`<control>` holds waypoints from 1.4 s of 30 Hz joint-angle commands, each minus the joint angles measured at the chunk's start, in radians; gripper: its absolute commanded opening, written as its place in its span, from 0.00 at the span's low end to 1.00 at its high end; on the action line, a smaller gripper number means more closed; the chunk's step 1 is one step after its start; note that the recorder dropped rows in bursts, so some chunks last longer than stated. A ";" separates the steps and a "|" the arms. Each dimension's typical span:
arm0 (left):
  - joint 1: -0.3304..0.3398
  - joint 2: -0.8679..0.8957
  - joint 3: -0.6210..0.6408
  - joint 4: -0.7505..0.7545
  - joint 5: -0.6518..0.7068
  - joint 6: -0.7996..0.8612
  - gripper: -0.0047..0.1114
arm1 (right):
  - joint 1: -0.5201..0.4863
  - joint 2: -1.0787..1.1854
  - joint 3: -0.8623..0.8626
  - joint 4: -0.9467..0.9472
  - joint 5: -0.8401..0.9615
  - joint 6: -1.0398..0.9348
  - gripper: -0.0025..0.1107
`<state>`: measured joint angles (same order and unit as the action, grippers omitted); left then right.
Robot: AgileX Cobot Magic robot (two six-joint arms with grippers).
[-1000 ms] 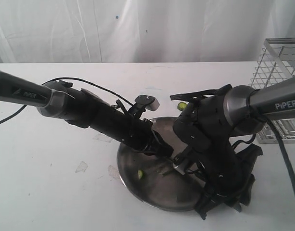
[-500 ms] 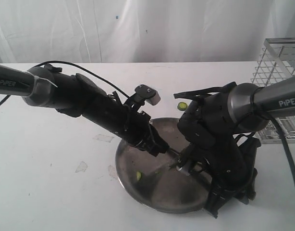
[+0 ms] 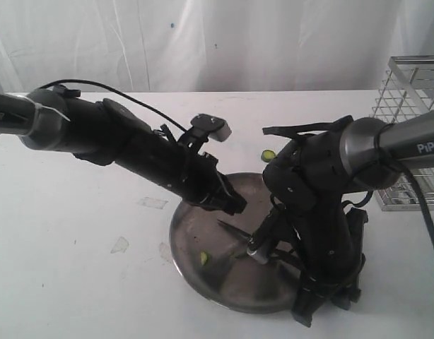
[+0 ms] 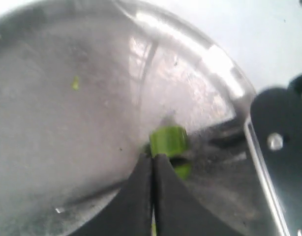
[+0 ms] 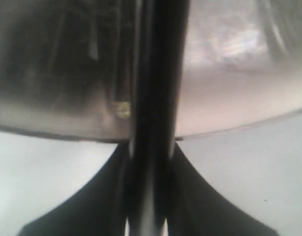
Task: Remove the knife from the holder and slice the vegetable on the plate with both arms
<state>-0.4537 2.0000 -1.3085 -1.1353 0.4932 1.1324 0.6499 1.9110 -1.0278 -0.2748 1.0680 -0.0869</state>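
Observation:
The steel plate (image 3: 192, 244) lies in front of both arms. My left gripper (image 3: 236, 206) hangs just above its far side, shut, and the left wrist view shows its tips (image 4: 152, 158) pressed together with the green vegetable (image 4: 168, 141) at them and a green sliver in the seam. My right gripper (image 3: 270, 248) is shut on the knife (image 3: 232, 231), whose dark blade points left, low over the plate. In the right wrist view the knife (image 5: 153, 98) runs straight out between the fingers (image 5: 190, 187) over the plate (image 5: 229, 98). The wire holder (image 3: 408, 106) stands at the far right.
A round green slice (image 3: 204, 258) lies on the plate's left side, and another (image 3: 268, 155) sits on the white table behind the plate. The right arm's black body (image 3: 330, 254) covers the plate's right edge. A white curtain closes off the back.
My left gripper has drawn straight up, away from the knife. The right gripper shifted slightly, and the knife's blade now shows pointing left over the plate.

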 commanded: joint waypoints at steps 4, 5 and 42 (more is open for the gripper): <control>0.003 -0.132 0.005 0.005 -0.070 -0.015 0.04 | -0.004 0.004 0.002 0.186 -0.072 -0.094 0.02; 0.008 -0.146 0.005 0.025 -0.075 -0.017 0.04 | -0.004 0.004 0.002 0.193 -0.085 -0.094 0.02; 0.123 -0.163 0.145 -0.046 0.130 0.054 0.04 | -0.074 0.034 -0.151 0.328 0.022 -0.125 0.02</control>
<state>-0.3338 1.8496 -1.1708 -1.1595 0.6117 1.1814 0.5804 1.9508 -1.1730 0.0516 1.0736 -0.2427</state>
